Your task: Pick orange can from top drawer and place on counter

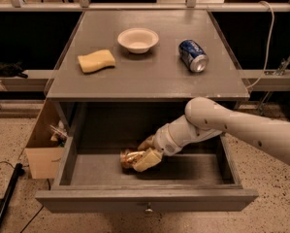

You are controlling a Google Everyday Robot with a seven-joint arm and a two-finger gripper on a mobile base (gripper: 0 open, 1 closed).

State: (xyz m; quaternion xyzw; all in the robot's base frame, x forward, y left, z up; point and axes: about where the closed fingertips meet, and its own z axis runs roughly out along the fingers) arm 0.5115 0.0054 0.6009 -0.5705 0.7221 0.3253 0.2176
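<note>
The top drawer [144,200] stands pulled open below the counter [144,76]. The orange can [128,158] lies on its side on the drawer floor, left of centre. My gripper [145,154] reaches down into the drawer from the right on the white arm [222,125]. Its tan fingers [147,160] sit on either side of the can's right end and look closed against it. Part of the can is hidden behind the fingers.
On the counter lie a yellow sponge [96,60], a white bowl [138,39] and a blue can [193,55] on its side. A cardboard box [42,149] with clutter stands on the floor left of the cabinet. A cable [268,38] hangs at the right.
</note>
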